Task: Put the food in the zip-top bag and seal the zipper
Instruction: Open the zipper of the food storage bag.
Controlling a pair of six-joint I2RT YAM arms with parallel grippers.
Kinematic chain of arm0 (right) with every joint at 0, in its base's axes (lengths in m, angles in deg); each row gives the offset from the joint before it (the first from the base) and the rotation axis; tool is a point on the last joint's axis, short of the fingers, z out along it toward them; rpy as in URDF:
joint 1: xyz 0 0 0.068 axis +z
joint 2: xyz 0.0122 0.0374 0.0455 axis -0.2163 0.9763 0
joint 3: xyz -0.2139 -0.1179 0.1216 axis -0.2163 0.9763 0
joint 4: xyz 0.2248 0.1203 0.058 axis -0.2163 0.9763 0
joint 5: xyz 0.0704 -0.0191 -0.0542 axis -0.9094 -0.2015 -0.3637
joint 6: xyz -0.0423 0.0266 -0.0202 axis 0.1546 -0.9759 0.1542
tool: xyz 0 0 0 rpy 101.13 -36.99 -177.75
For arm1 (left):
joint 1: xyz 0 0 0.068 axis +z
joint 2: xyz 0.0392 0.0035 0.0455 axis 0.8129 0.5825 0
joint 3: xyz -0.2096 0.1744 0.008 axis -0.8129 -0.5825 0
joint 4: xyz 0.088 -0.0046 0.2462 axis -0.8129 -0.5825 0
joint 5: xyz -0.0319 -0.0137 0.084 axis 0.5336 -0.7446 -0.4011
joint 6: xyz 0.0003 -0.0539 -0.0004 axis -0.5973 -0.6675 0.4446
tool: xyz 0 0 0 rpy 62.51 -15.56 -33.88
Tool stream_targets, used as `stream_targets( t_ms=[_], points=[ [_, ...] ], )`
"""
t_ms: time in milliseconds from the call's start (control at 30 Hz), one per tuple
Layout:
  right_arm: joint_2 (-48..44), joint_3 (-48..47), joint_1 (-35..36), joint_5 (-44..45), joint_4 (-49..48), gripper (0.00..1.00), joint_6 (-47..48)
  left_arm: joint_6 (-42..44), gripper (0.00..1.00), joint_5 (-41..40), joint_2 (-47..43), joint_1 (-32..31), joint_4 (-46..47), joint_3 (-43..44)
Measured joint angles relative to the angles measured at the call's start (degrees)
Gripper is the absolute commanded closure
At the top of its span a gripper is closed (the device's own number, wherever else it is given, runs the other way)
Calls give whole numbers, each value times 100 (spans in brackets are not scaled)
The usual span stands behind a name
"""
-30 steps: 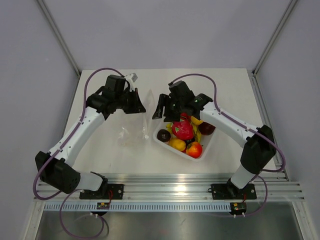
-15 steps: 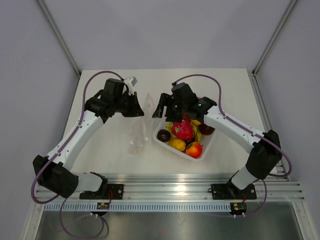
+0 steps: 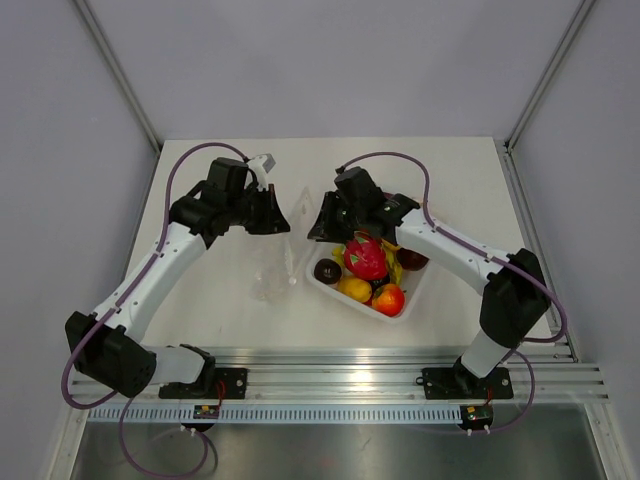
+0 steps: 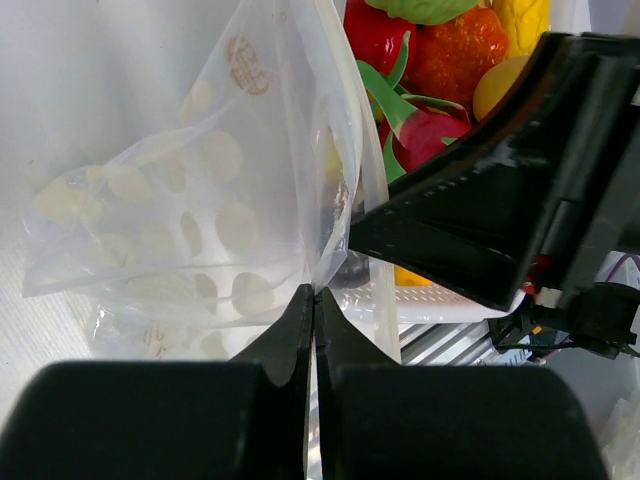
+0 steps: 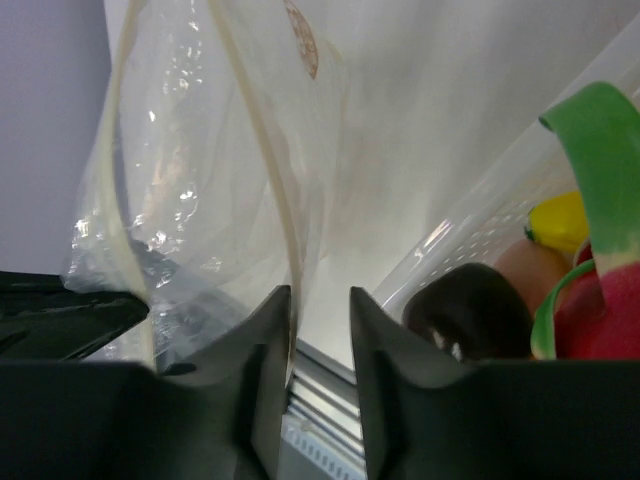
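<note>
The see-through zip-top bag [image 3: 277, 268] hangs between the two arms, just left of the white tray [image 3: 418, 290]. My left gripper [image 3: 283, 222] is shut on the bag's upper edge [image 4: 315, 292], and the bag [image 4: 190, 190] spreads out beyond its fingertips. My right gripper [image 3: 316, 228] is right beside the bag, jaws partly apart [image 5: 320, 300]. The cream zipper strip [image 5: 283, 200] of the bag [image 5: 190, 170] runs down against the inner face of its left finger, unpinched. The food [image 3: 366, 258], a pink dragon fruit among small fruits, lies in the tray. More food [image 4: 455, 50] [image 5: 470, 312] shows in both wrist views.
The tray wall [image 5: 480, 235] stands close to the right of my right gripper's fingers. The right gripper's black body [image 4: 500, 220] fills the space between the bag and the tray [image 4: 440, 305]. An aluminium rail [image 3: 340, 375] runs along the table's near edge.
The left gripper stayed almost still and kept hold of the bag. The right gripper stayed beside the bag's edge, and its jaws narrowed.
</note>
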Motion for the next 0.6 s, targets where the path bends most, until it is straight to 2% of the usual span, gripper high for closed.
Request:
stream_targets(
  t_ms=[33, 167, 200, 233, 300, 333, 400, 433, 533, 600],
  points=[
    [52, 0, 2, -15, 0, 100, 15, 2, 100, 15, 0, 0, 7, 0],
    [74, 0, 7, -31, -46, 100, -50, 17, 100, 28, 0, 0, 28, -2],
    [74, 0, 15, -24, -57, 100, -48, 26, 96, 24, 0, 0, 26, -2],
    [74, 0, 28, 7, -46, 100, -48, 37, 84, -7, 0, 0, 24, -7],
    [74, -15, 94, 136, -24, 100, -46, 83, 69, -120, -2, 0, -24, -13],
    [74, -39, 149, 203, 2, 100, -46, 83, 57, -168, -2, 0, -66, -13],
    [74, -125, 293, 358, 63, 100, -48, 79, 48, -223, -20, 0, -122, -24],
    [74, -184, 372, 428, 105, 100, -52, 59, 40, -238, -39, 0, -151, -35],
    [74, -378, 566, 592, 249, 100, -66, -15, 30, -297, -140, -4, -262, -39],
    [74, -472, 629, 702, 317, 100, -92, -42, 29, -352, -219, -26, -317, -37]
  ],
)
